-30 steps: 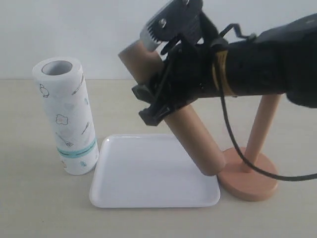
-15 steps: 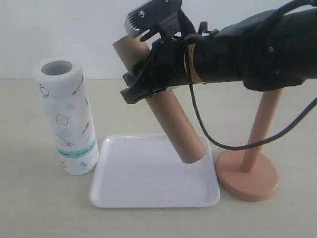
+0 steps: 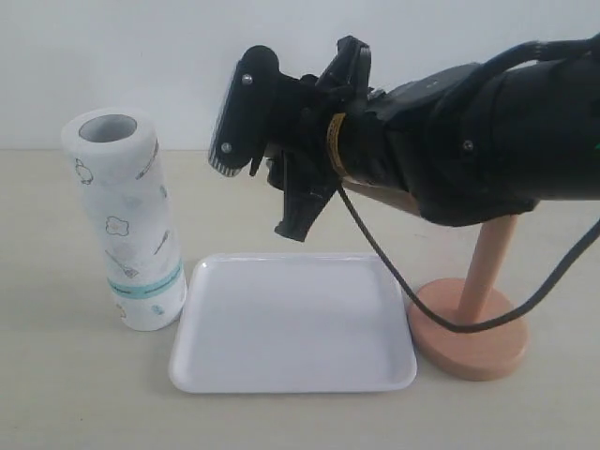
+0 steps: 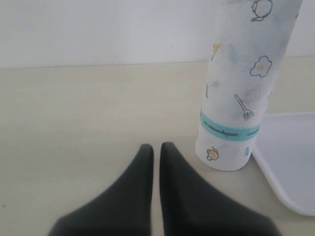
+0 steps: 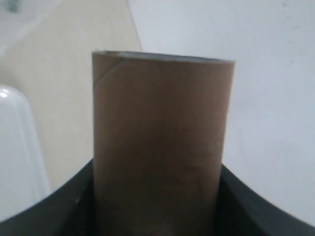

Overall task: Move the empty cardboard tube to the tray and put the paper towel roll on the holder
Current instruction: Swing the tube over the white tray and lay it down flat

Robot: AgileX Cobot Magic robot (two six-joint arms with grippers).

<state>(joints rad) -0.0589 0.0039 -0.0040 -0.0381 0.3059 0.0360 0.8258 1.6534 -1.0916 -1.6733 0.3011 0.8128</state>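
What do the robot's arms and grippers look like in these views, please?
The right arm is bulky and matte black, with a thin yellow band near the wrist and a black cable trailing below. The right gripper has flat black fingers, one with a toothed edge. The left gripper shows two black fingers tapering to points.

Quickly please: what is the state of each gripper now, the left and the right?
Left gripper: jaws closed, holding nothing.
Right gripper: jaws closed on the empty cardboard tube.
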